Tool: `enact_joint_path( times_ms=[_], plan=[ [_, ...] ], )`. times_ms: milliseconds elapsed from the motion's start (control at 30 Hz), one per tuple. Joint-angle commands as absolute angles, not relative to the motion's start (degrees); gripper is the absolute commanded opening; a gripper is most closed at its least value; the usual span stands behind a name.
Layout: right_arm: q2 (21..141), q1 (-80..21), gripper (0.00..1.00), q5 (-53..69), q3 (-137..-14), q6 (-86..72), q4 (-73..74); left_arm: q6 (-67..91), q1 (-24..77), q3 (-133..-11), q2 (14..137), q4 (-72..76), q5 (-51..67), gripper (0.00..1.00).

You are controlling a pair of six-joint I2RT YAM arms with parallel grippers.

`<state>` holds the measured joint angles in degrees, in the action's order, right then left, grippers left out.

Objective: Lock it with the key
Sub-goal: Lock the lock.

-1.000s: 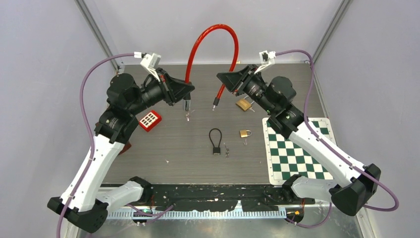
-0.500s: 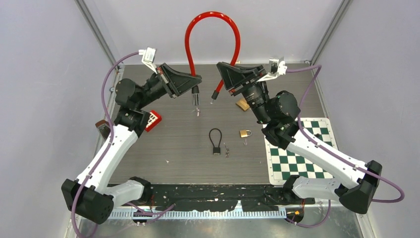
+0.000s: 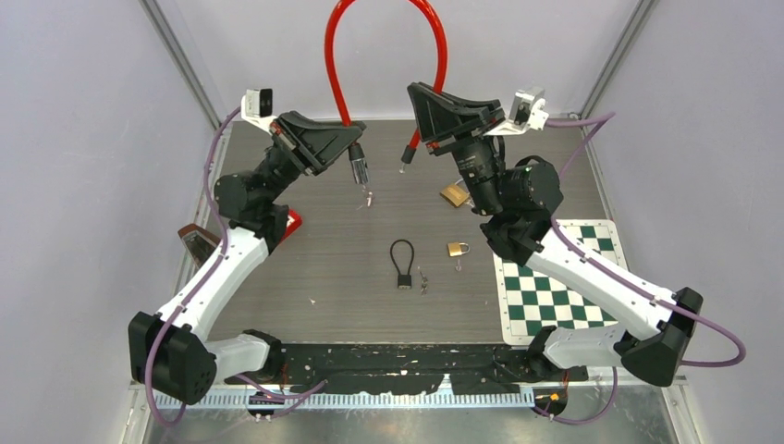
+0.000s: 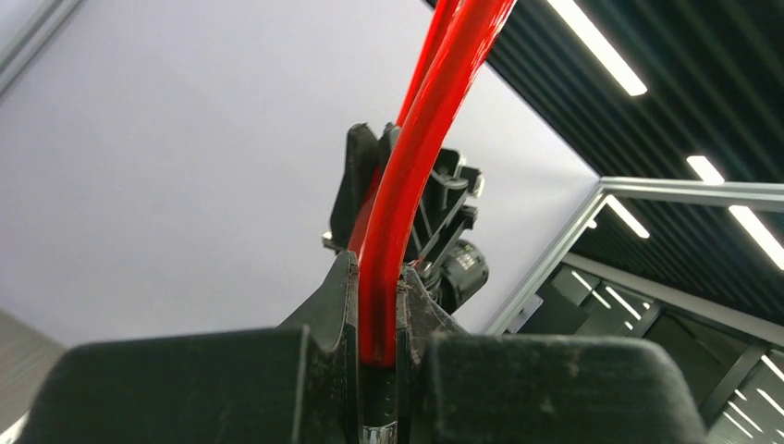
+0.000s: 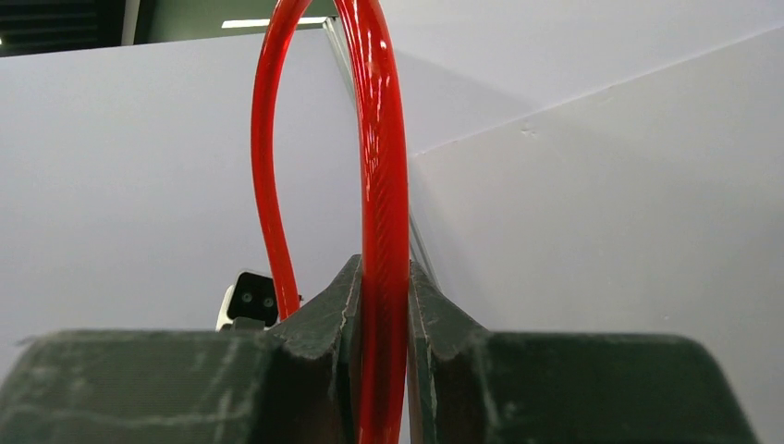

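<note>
Tension in the bent red cable lock is the worry. It arches high at twelve o'clock over the table, with the left gripper clenched on its barrel end and the right gripper clenched above the free pin. Barrel and pin hang apart. If the springy cable twists or slips in either pinch, the pin would likely miss its socket, and the dangling key could swing.

Red cable lock arch cut off at top edge
</note>
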<state>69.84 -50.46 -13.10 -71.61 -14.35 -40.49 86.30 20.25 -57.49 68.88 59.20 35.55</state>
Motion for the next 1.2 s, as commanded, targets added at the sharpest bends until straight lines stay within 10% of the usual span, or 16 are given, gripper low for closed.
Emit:
enact_joint_path(
  times_ms=[0, 800, 1167],
  plan=[
    [72.61, -51.7, 0.05, -7.76, -77.18, -12.14, -48.15, 90.83, 20.19, -57.06, 68.58, 65.12, 26.94, 0.0],
    [80.68, -50.7, 0.05, 13.67, -96.82, -9.89, -19.82, 71.63, 21.09, -56.24, 64.11, 39.59, 42.87, 0.01],
    [79.25, -48.52, 0.05, -1.57, -99.9, -14.91, -12.65, 59.88, 21.09, -51.84, 59.0, 30.85, 42.71, 0.11]
  ],
)
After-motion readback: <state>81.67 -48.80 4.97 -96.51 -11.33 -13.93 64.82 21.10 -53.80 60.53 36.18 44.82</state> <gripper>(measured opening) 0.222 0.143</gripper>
